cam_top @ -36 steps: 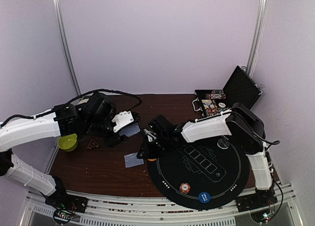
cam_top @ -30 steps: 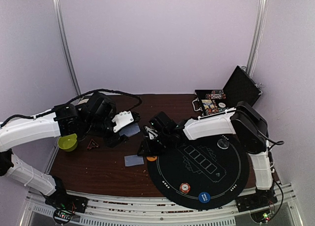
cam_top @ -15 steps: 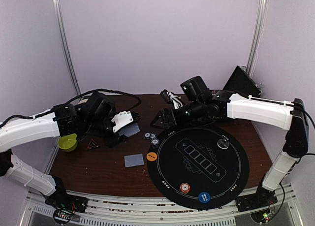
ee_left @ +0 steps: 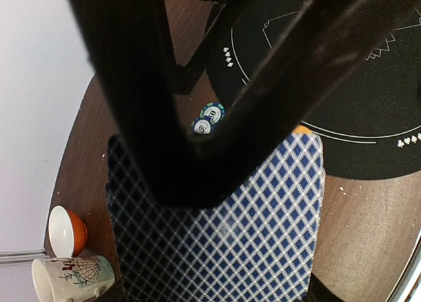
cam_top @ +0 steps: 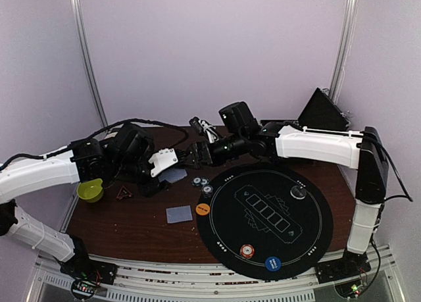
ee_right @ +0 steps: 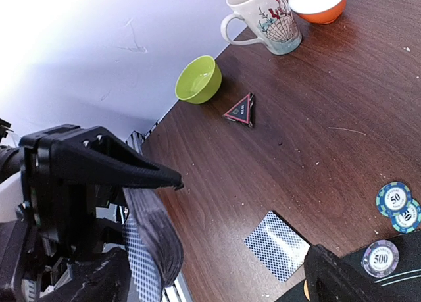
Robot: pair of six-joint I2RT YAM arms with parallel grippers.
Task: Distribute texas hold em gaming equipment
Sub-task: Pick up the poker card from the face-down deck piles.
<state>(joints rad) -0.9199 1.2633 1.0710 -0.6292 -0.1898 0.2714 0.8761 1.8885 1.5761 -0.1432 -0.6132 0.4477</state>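
Note:
My left gripper (cam_top: 163,176) is shut on a deck of cards (ee_left: 223,236) with blue diamond backs, held above the table's left half. The same deck (ee_right: 141,252) shows edge-on in the right wrist view. My right gripper (cam_top: 195,156) hangs open and empty just right of the deck, its fingertips (ee_right: 332,279) wide apart. One card (cam_top: 179,214) lies face down on the wood. Three striped chips (cam_top: 202,184) sit by the left rim of the black round mat (cam_top: 309,229), beside an orange disc (cam_top: 202,210). On the mat lie a chip (cam_top: 247,251), a blue disc (cam_top: 273,263) and a dark disc (cam_top: 298,191).
A green bowl (cam_top: 91,191) and a small red triangle (cam_top: 123,194) sit at the left. A cream mug (ee_right: 266,16) and an orange bowl (ee_right: 318,0) stand beyond them. An open black case (cam_top: 322,114) stands at the back right.
My right gripper opened and left chips by the mat's left rim, then rose and swung back and left to beside the deck. The left arm has stayed still.

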